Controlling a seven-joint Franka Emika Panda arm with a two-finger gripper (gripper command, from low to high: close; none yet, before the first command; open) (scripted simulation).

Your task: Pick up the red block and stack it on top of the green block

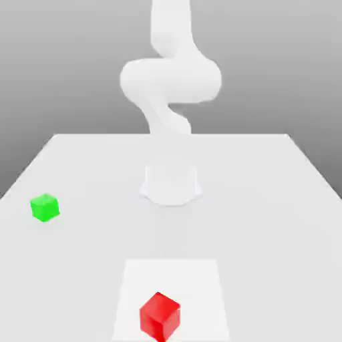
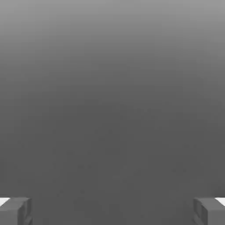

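Red block (image 1: 159, 316) is just sitting on the white square (image 1: 200, 287), kinda turned on an angle, near the front edge of the exterior view. Green block (image 1: 45, 208) is resting way over on the exterior view's left, well apart from it, on the pale tabletop (image 1: 267, 234). White arm (image 1: 171, 80) is standing behind them, and the end effector (image 2: 112, 212) is holding its fingers spread wide, pinching nothing.

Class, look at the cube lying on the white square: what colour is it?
The cube is plain bright red, seen best in the exterior view.
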